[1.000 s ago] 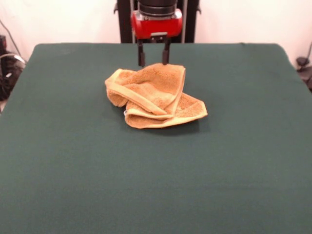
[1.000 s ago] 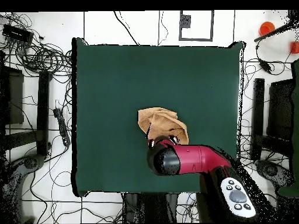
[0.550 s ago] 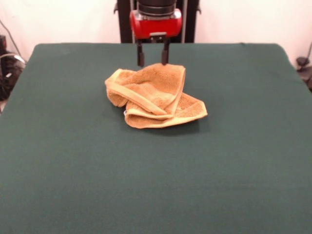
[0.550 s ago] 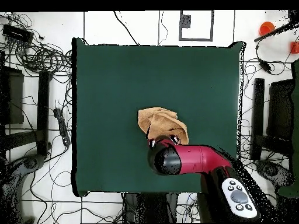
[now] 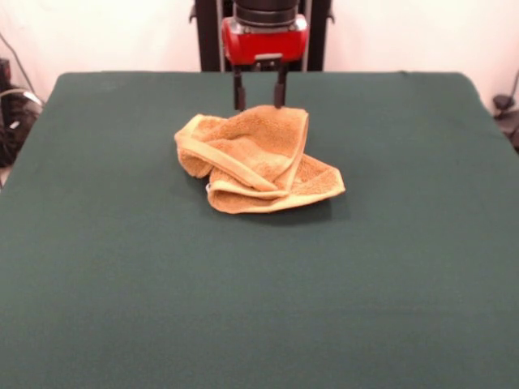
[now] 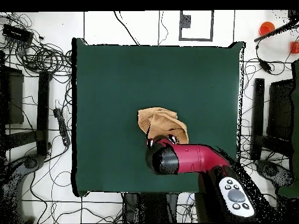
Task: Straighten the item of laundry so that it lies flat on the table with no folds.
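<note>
Towel (image 5: 255, 160) (crumpled) sits mid-table (image 5: 122, 267); jaws spread just behind it.

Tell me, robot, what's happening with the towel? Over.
Gripper open, jaws apart above the towel's far edge. Orange towel crumpled, folded over itself mid green table. Nothing else on the table.

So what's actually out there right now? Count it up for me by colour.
Golden-orange: 1, the crumpled terry-cloth towel
Dark green: 1, the felt-covered table it lies on
Red and black: 1, the robot's gripper, open at the towel's far edge
Total: 3
</note>
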